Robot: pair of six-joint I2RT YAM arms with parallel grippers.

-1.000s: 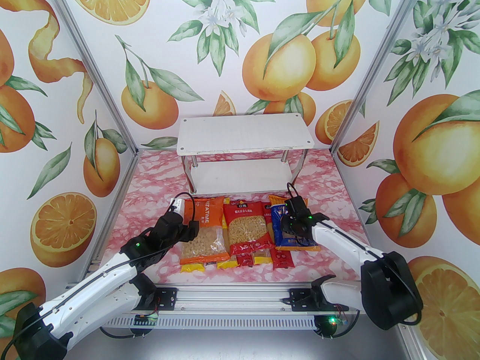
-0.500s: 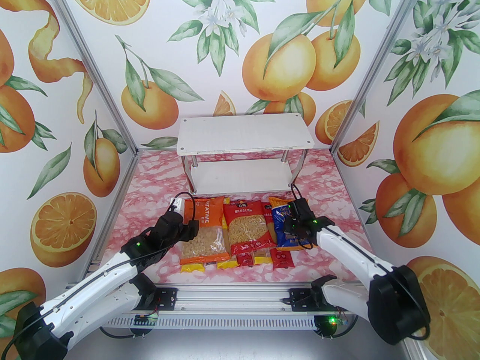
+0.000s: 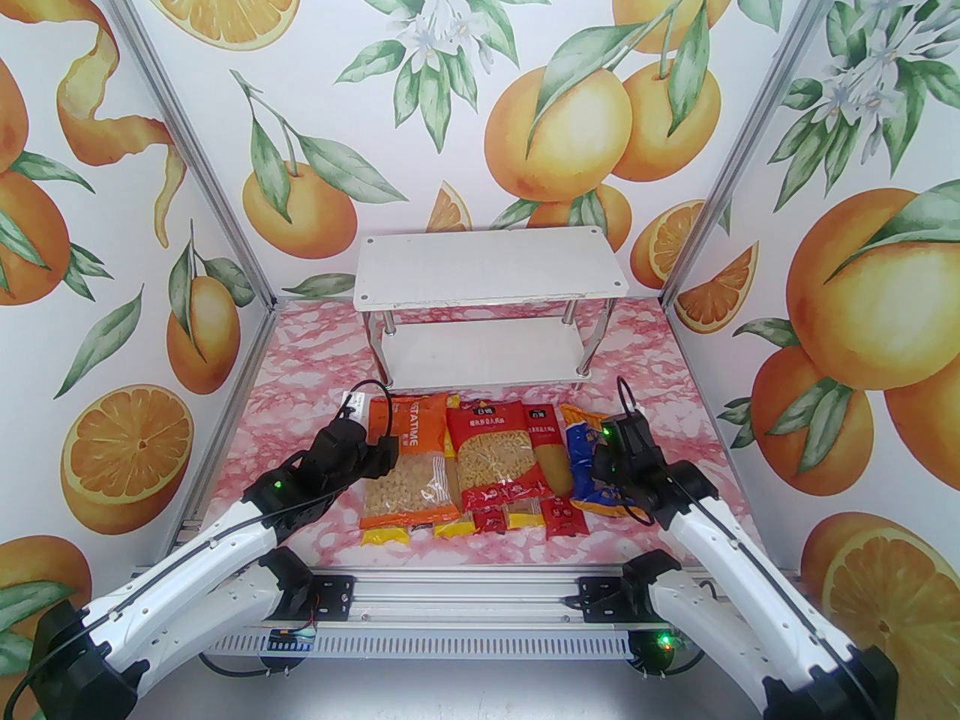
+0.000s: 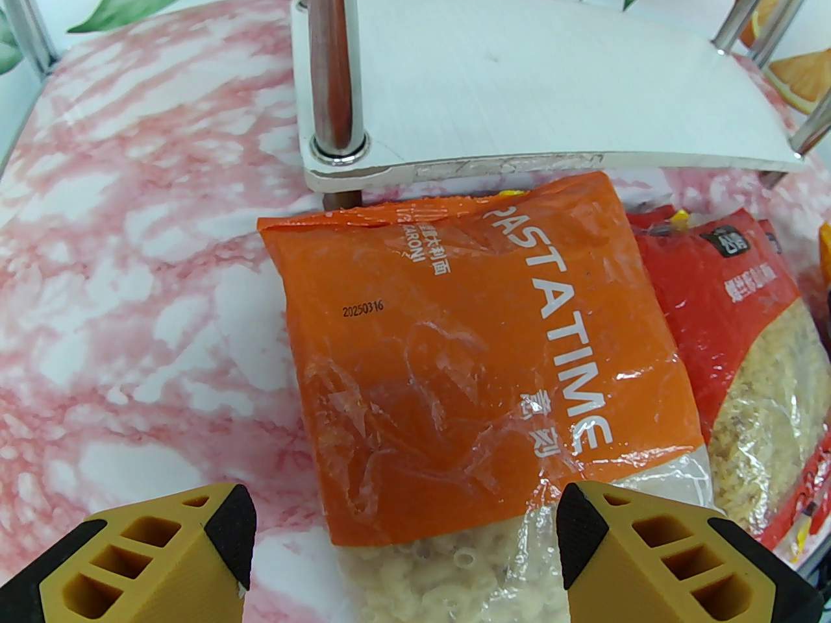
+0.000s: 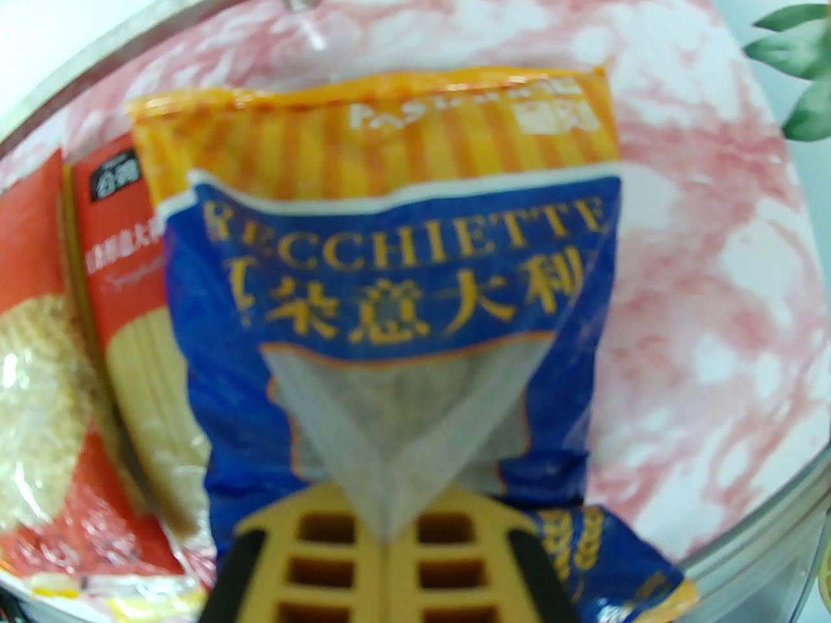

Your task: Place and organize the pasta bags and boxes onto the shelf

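I'm working in a staged lab booth: aluminium frame posts (image 3: 199,154), printed orange-fruit wall panels (image 3: 480,42), a pink marble-print tabletop (image 3: 300,357), and arms (image 3: 195,567) bolted to a metal rail (image 3: 465,597).

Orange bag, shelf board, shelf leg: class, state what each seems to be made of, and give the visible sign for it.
Orange bag: thin glossy plastic film, judging by its wrinkles, glare and see-through window.
Shelf board: white, matte, faintly grained; likely laminated wood or plastic, as its front edge looks chipped.
Shelf leg: polished metal, probably chromed, judging by its mirror-like reflections.
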